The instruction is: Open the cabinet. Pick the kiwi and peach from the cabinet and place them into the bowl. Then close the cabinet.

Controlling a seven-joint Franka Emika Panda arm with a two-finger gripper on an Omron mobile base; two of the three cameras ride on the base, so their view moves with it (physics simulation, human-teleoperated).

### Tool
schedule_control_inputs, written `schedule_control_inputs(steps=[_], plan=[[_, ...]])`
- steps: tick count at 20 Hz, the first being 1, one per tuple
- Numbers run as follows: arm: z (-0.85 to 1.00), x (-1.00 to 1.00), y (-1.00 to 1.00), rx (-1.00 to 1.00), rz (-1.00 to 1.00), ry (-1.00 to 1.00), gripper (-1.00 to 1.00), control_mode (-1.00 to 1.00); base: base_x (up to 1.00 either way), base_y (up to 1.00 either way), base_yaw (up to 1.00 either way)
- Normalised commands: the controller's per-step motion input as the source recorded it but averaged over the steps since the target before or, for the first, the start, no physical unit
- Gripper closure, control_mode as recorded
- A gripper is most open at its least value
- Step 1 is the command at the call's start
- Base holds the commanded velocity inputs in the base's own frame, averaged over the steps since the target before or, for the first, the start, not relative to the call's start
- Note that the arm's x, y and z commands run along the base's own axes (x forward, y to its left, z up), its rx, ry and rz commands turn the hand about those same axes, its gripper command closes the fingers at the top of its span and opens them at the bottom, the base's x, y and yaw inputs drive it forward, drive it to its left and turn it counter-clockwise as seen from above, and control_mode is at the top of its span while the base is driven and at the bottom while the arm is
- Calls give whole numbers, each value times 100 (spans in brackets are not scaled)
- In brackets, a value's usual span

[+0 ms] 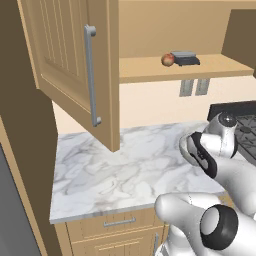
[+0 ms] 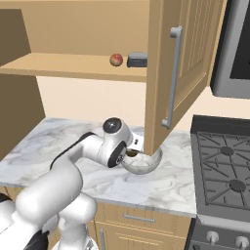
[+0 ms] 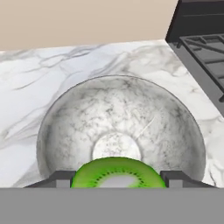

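Observation:
The cabinet stands open, its left door and right door both swung out over the counter. On its shelf the peach sits beside a flat dark grey block. The grey speckled bowl rests on the marble counter under the right door. My gripper hangs just over the bowl's near rim, shut on the green kiwi, which spans the gap between the two fingertips.
A black stove borders the counter on the right. The right door's lower corner hangs close above the bowl and my hand. Wall outlets sit under the shelf. Drawers run below the marble counter.

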Motion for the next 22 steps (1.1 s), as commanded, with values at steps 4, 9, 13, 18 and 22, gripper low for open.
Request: schedule_control_inputs(steps=[4, 9, 13, 18, 22], plan=[[-23, 29, -12, 0, 0, 1, 100, -100, 0, 0, 0], [-19, 19, -7, 0, 0, 2, 100, -100, 0, 0, 0], [-13, 3, -2, 0, 0, 3, 100, -100, 0, 0, 0], [-5, 0, -4, 0, 0, 5, 100, -100, 0, 0, 0], [-9, 8, -5, 0, 0, 6, 100, -100, 0, 0, 0]])
